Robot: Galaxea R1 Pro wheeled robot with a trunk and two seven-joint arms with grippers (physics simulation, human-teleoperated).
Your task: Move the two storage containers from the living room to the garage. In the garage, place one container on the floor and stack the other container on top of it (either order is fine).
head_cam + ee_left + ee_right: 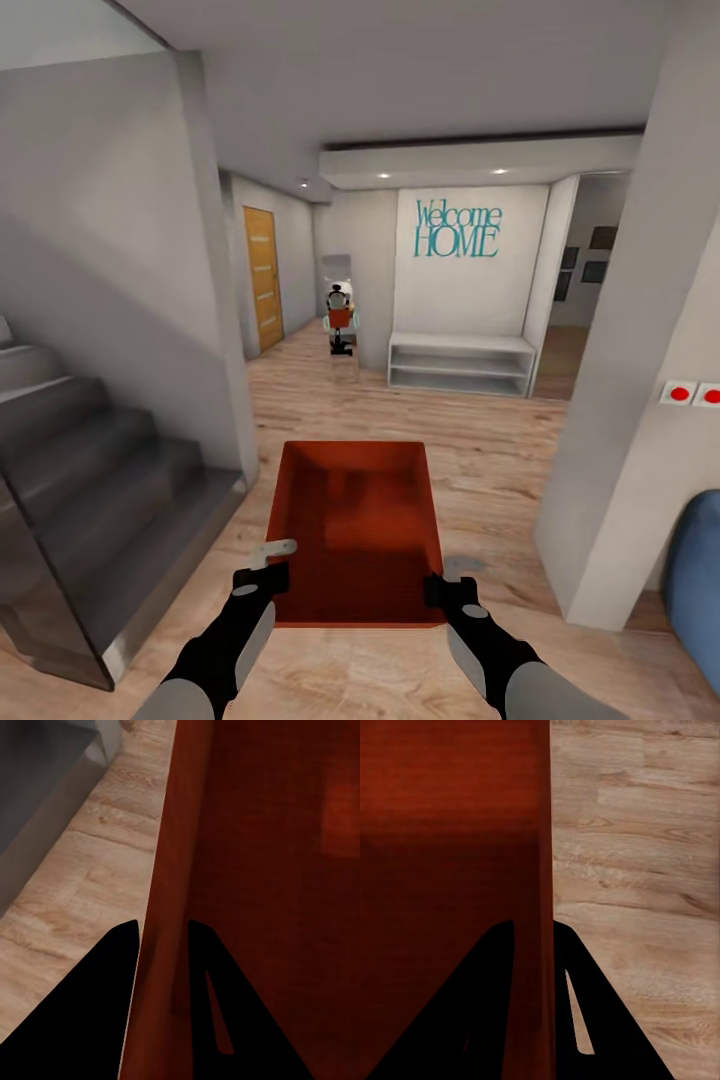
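Now my left gripper (268, 562) and right gripper (452, 580) each pinch a side wall of the empty storage container (358, 520).

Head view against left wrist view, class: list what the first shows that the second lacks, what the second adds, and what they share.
Head view alone: the right gripper, the Welcome HOME sign, the white shelf and the yellow door. Left wrist view alone: one finger outside and one inside the container's wall, clamping it. Shared: the storage container, the left gripper, the wood floor and the grey stairs.

Grey stairs (90, 450), white bench (461, 364), yellow door (262, 277)
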